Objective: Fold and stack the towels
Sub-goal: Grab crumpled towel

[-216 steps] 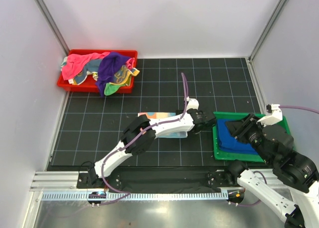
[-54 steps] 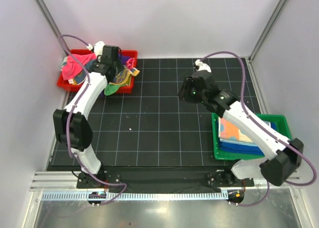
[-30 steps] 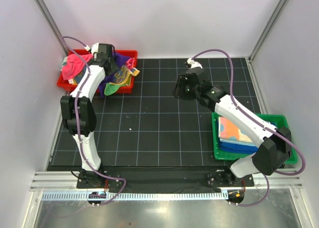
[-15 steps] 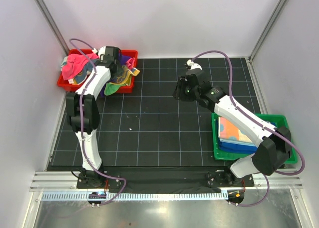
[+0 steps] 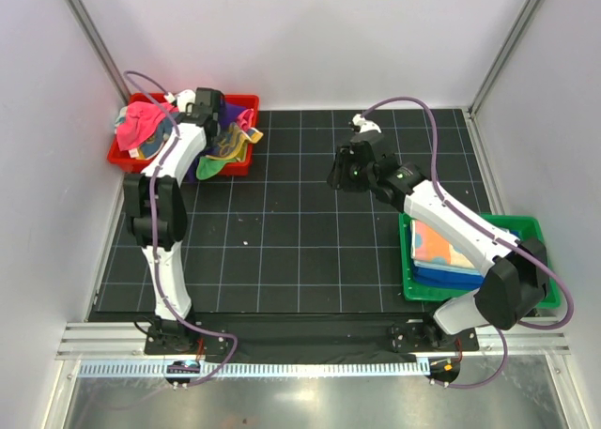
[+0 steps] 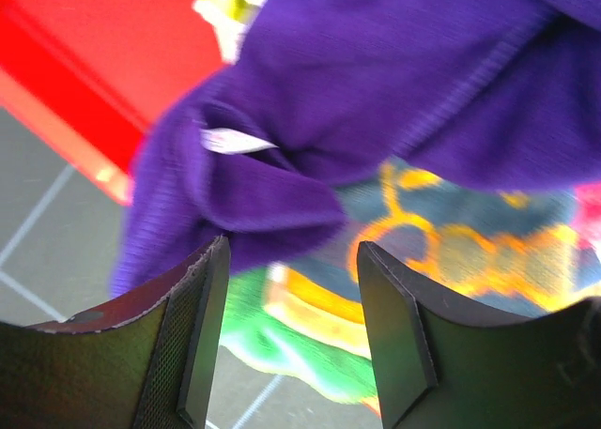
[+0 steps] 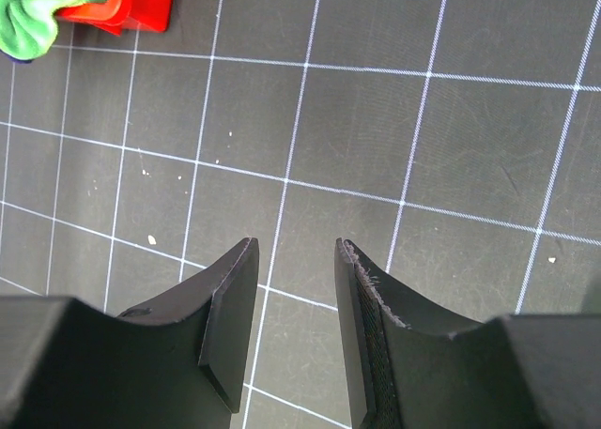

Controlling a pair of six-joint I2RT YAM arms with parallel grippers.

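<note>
The left end effector (image 6: 293, 260) hangs with jaws apart just above a crumpled purple towel (image 6: 376, 72) heaped with others in the red tray (image 6: 75, 44), the right end effector (image 7: 296, 255) is parted and empty over the black bench (image 7: 451, 166), and folded towels (image 5: 441, 246) lie in the green tray (image 5: 533, 226).

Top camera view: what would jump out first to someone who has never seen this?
The bright heap of crumpled cloth towels in the red plastic tray at the far left, with the left gripper open above the purple towel. Then the folded towels stacked in the green plastic tray at near right.
</note>
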